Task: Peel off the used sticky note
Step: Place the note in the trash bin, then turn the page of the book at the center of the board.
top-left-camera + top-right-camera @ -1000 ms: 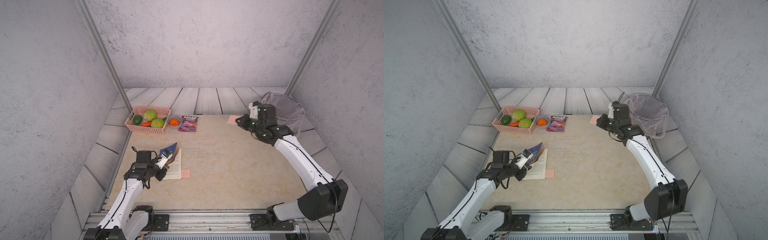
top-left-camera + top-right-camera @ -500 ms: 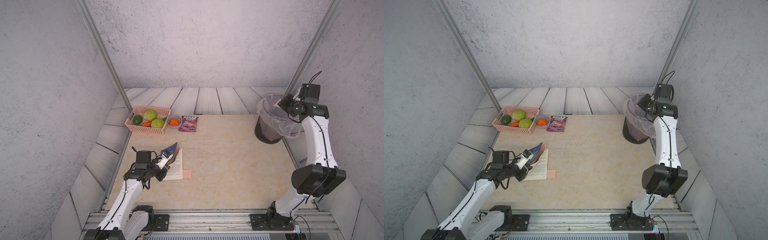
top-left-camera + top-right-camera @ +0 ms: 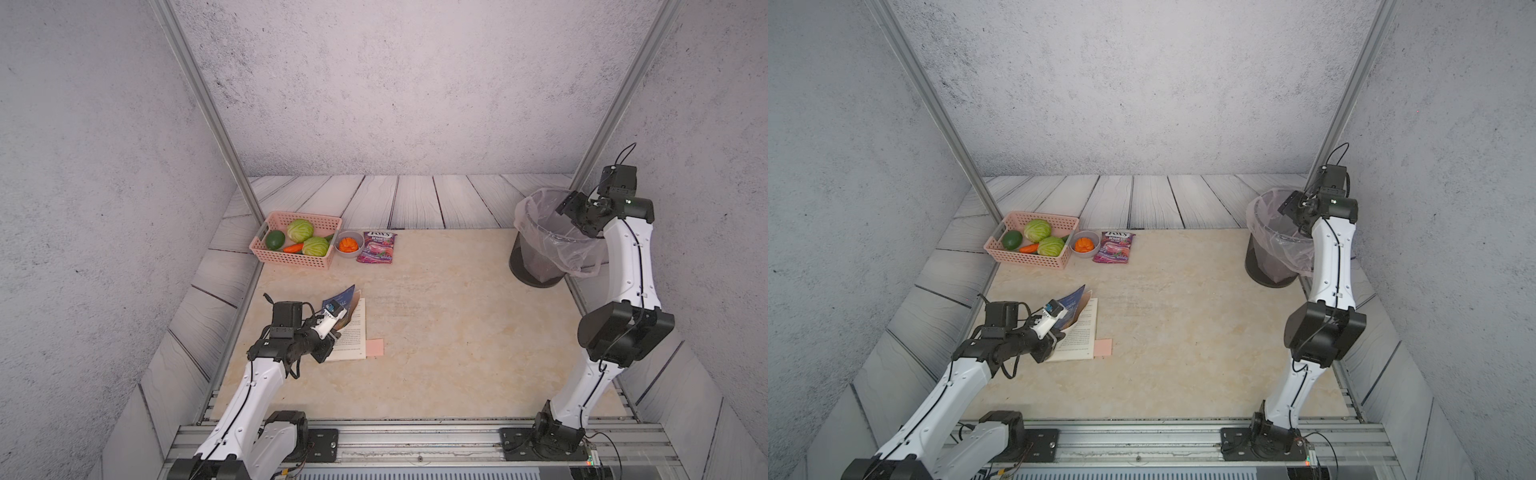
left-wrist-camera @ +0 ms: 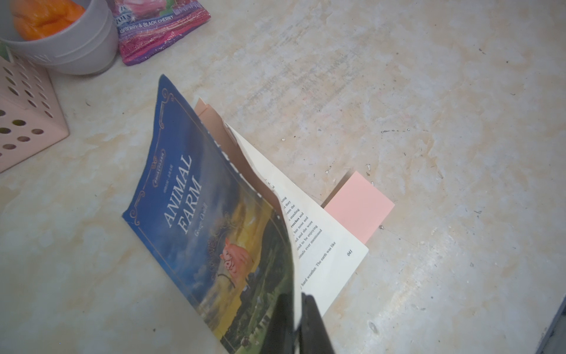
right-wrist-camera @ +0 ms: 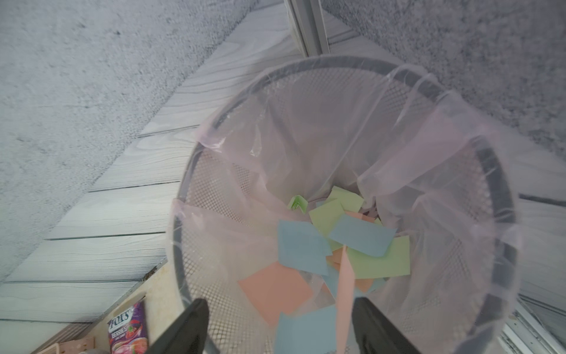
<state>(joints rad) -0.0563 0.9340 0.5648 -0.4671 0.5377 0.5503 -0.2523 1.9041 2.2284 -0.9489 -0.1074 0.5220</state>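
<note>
Peeled pink note (image 5: pixel 344 291) hangs edge-on between jaws of my right gripper (image 5: pixel 280 303), just sprung wide above bin (image 5: pixel 490 171). Falling or clinging, can't tell. Disposal nearly done. Left gripper (image 4: pixel 295 315) pinched on book (image 4: pixel 190 199) cover. Second pink note (image 4: pixel 358 207) sticks out from page.

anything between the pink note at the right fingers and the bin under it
Nothing visible. The pink note hangs edge-on between the spread right fingers, right over the bin's open mouth; only discarded notes lie inside.
</note>
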